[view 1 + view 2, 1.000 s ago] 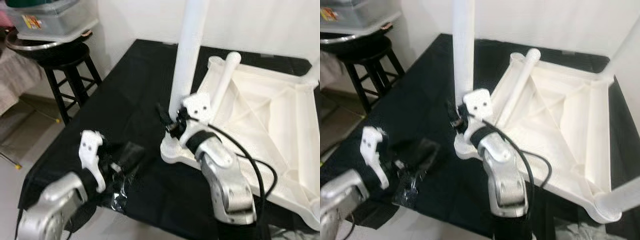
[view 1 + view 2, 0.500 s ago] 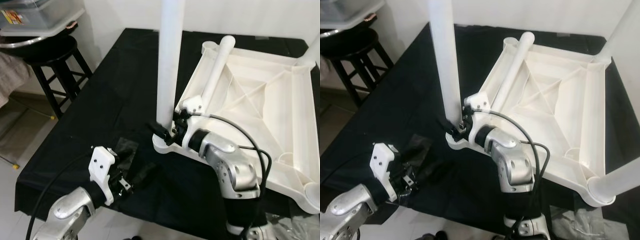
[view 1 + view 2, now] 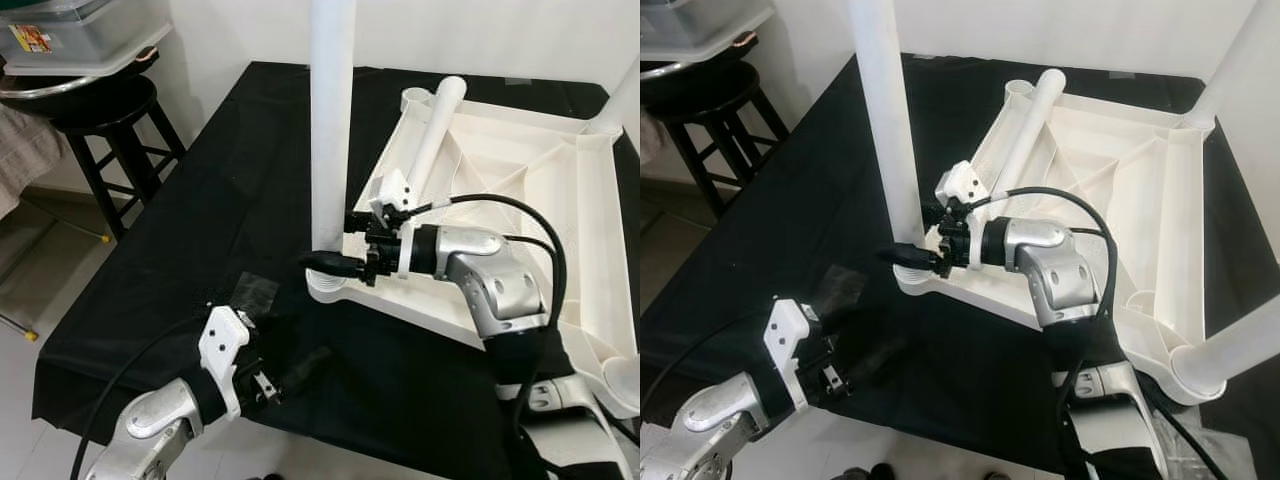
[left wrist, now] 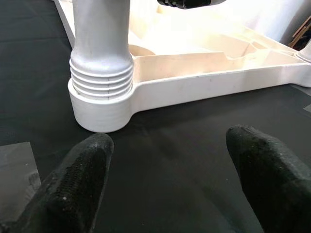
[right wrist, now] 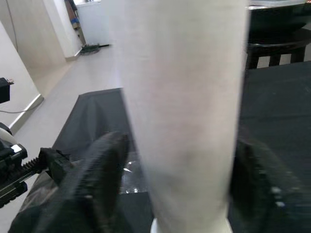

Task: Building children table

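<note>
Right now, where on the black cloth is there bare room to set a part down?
Bare cloth runs left of the upright leg, toward the stool. A smaller strip lies between the table top and the near edge. It is crowded at the leg's base, where the right gripper reaches, and by the left gripper beside the plastic wrap.

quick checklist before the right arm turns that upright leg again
1. Right gripper at the base of the upright leg, a finger on either side in the right wrist view: ok.
2. Firm grip on the leg: cannot tell.
3. Leg standing in the corner socket of the upturned tabletop: ok.
4. Fully screwed in: not ok, thread ridges show above the socket.
5. Left gripper open, low over the black cloth, short of the socket: ok.
6. Loose leg lying on the tabletop, apart from the gripper: ok.
</note>
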`<state>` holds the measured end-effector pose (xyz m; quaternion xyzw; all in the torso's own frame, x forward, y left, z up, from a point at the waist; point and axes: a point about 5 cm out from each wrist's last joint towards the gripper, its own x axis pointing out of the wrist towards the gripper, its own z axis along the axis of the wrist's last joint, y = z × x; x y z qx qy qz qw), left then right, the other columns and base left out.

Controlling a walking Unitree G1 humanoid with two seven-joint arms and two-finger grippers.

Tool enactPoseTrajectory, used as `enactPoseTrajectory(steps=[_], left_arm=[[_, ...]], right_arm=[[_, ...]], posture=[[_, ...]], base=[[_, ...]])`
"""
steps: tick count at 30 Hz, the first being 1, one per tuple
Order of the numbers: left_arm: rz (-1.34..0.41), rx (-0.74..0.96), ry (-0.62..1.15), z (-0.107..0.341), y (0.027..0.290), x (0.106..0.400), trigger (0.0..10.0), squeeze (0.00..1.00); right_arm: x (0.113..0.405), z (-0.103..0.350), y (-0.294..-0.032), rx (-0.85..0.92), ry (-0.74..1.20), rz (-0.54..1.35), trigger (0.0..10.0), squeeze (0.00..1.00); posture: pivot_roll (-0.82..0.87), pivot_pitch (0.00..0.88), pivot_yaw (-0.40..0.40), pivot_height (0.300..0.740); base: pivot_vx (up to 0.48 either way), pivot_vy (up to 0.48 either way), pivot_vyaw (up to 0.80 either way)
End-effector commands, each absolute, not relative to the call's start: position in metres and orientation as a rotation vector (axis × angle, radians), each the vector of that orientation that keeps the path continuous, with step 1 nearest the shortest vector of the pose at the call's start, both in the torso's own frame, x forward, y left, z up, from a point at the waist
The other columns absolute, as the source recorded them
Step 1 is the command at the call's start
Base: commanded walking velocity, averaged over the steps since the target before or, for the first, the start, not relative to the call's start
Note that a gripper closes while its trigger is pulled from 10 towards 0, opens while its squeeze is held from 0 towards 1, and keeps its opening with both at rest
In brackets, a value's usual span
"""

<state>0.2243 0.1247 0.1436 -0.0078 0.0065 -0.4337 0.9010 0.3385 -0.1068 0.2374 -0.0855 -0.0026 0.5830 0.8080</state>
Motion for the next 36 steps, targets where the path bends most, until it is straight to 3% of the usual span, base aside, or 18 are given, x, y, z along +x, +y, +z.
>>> enactPoseTrajectory(steps=[1,2,3,9,15,16,18,22,27,28,33,34,36], left_arm=[[-0.929,-0.024,0.04,0.139,0.125,0.224,10.0,0.0],[-0.929,-0.024,0.04,0.139,0.125,0.224,10.0,0.0],[-0.949,-0.031,0.04,0.138,0.123,0.225,10.0,0.0],[-0.969,-0.048,0.034,0.136,0.12,0.227,10.0,0.0],[-0.938,-0.044,0.013,0.136,0.12,0.23,10.0,0.0],[-0.907,-0.033,-0.001,0.137,0.123,0.232,10.0,0.0],[-0.822,0.003,-0.032,0.139,0.13,0.236,10.0,0.0],[-0.794,0.025,-0.047,0.14,0.133,0.238,10.0,0.0],[-0.812,0.03,-0.044,0.139,0.133,0.244,10.0,0.0],[-0.819,0.033,-0.042,0.139,0.133,0.245,10.0,0.0],[-0.807,0.043,-0.043,0.138,0.133,0.247,10.0,0.0],[-0.8,0.044,-0.044,0.137,0.134,0.248,10.0,0.0],[-0.8,0.046,-0.041,0.136,0.133,0.248,10.0,0.0]], right_arm=[[0.339,0.231,-0.095,-0.178,0.026,1.327,3.5,0.0],[0.339,0.231,-0.095,-0.178,0.026,1.327,3.5,0.0],[0.344,0.229,-0.094,-0.157,0.038,1.343,0.0,0.0],[0.353,0.217,-0.098,-0.114,0.061,1.304,0.0,0.0],[0.355,0.2,-0.103,-0.094,0.067,1.076,0.0,0.0],[0.349,0.187,-0.101,-0.081,0.088,0.973,0.0,0.0],[0.327,0.156,-0.099,-0.059,0.175,0.569,0.0,0.0],[0.294,0.142,-0.08,-0.053,0.213,0.524,0.0,0.0],[0.3,0.143,-0.078,-0.071,0.194,0.564,0.0,0.0],[0.305,0.143,-0.081,-0.074,0.202,0.559,10.0,0.0],[0.313,0.151,-0.087,-0.086,0.193,0.551,10.0,0.0],[0.314,0.159,-0.088,-0.064,0.171,0.573,10.0,1.0],[0.316,0.174,-0.085,-0.042,0.118,0.731,10.0,1.0]], posture=[[0.06,0.188,0.001,0.74],[0.06,0.188,0.001,0.74],[0.05,0.184,-0.003,0.74],[0.04,0.188,-0.01,0.74],[0.0,0.203,-0.029,0.74],[-0.02,0.207,-0.029,0.74],[-0.02,0.218,-0.019,0.74],[-0.05,0.222,0.003,0.74],[-0.05,0.206,0.014,0.74],[-0.05,0.201,0.012,0.74],[-0.04,0.194,0.011,0.74],[-0.04,0.19,0.009,0.74],[-0.03,0.188,0.008,0.74]], base=[[0.0,0.0,0.0],[0.0,0.0,0.0],[0.0,0.0,0.0],[0.0,0.0,0.0],[0.0,0.0,0.0],[0.0,0.0,0.0],[0.0,0.0,0.0],[0.0,0.0,0.0],[0.0,0.0,0.0],[0.0,0.0,0.0],[0.0,0.0,0.0],[0.0,0.0,0.0],[0.0,0.0,0.0]])
